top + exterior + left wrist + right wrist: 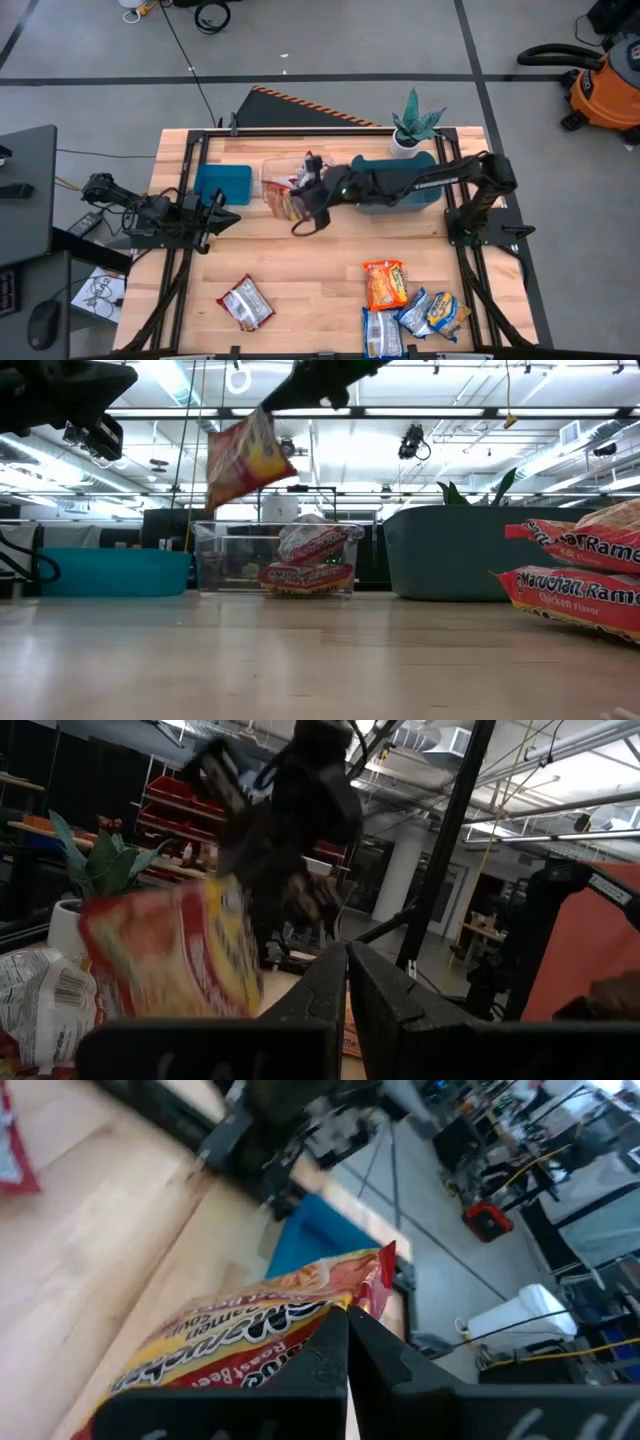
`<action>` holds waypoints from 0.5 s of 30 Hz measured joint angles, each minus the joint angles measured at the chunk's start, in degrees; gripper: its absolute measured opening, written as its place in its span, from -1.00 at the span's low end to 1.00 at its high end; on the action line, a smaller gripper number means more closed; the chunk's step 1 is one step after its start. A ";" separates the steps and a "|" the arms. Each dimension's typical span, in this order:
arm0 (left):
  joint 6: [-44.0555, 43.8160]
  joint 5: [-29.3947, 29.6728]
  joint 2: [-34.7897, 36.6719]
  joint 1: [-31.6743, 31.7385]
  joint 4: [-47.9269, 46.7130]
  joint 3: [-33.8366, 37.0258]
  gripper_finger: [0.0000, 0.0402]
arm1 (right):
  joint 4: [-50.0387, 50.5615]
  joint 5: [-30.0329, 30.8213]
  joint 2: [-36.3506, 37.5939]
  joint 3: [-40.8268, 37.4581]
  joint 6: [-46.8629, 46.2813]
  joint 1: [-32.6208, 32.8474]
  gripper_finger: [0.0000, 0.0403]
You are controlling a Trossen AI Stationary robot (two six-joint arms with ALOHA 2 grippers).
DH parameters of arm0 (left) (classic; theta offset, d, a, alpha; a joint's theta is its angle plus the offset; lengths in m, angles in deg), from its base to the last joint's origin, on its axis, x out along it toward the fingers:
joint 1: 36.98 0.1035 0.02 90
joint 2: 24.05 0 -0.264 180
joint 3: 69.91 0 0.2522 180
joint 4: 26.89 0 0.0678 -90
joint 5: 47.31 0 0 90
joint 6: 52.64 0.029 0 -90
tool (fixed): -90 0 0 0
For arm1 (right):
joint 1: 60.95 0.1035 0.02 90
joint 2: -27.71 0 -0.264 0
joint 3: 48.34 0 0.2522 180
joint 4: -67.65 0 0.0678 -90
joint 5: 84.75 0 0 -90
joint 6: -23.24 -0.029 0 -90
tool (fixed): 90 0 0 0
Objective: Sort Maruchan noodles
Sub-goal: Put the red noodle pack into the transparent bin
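packet (247,459) pinched in right gripper (303,222), hanging in the air just beside the tub (283,170) | right arm stretched across table from right | left gripper (226,216) closed, empty, near teal bin (223,183)

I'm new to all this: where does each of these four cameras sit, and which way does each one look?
High view: overhead, straight down on the table; both arms show.
Low view: table height, level toward the clear tub; arms enter from above.
Left wrist view: on the left arm, past its shut left tool.
Right wrist view: on the right arm, past its right tool shut on a red-and-yellow packet.
All four share that lifted packet.
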 joint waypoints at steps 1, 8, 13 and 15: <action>-0.02 0.00 0.00 0.00 0.00 0.00 -0.89 | 0.16 -0.53 0.90 0.00 -0.10 -0.66 -0.98; -0.01 -0.01 0.00 0.00 0.00 0.01 -0.89 | 1.27 -6.51 5.28 0.00 -3.65 -8.12 -0.98; -0.01 0.00 0.00 0.00 0.00 0.02 -0.89 | 2.68 -14.25 5.29 0.00 -8.51 -13.85 -0.98; -0.01 0.00 0.00 0.00 0.00 0.00 -0.89 | 3.95 -17.48 5.16 -0.04 -10.51 -15.84 -0.98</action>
